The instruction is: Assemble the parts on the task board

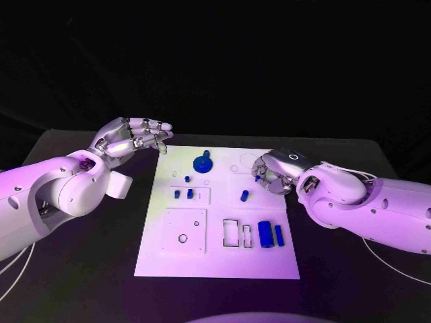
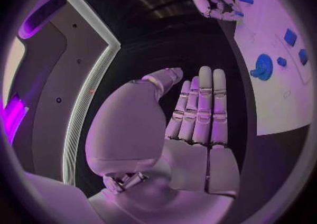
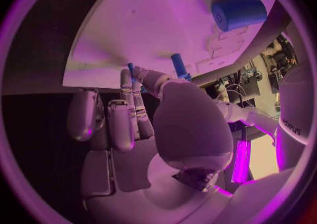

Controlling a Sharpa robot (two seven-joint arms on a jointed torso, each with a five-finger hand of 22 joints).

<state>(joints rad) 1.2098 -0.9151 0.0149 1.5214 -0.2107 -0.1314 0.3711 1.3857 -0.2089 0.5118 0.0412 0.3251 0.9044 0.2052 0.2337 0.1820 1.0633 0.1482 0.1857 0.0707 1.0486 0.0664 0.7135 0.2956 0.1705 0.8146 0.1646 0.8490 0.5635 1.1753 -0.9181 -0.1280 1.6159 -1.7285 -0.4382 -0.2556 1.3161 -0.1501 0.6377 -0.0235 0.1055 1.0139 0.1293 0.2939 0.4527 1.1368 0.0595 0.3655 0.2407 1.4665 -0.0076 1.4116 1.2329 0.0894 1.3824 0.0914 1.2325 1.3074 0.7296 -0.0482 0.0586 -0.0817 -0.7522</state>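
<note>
A: Nearest you on the task board (image 1: 215,266), what do you see?

B: At five o'clock, a blue cylinder (image 1: 264,233) beside a thinner blue bar (image 1: 279,234).

A: Your right hand (image 1: 274,171)?

B: At the board's two o'clock edge, fingers curled; you can't tell if they pinch anything.

A: Farther off?

B: The blue gear (image 1: 203,162) at twelve o'clock. Your left hand (image 1: 133,138) hovers at ten, fingers together, holding nothing.

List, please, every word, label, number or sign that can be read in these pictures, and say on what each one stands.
"HARPA", as far as it reads: printed upside down on a white part of the robot at the rim of the right wrist view; small, and the first letter is unclear.
The task board bears only outlines and holes, no text.
The left hand and the right hand bear no readable marking.
</note>
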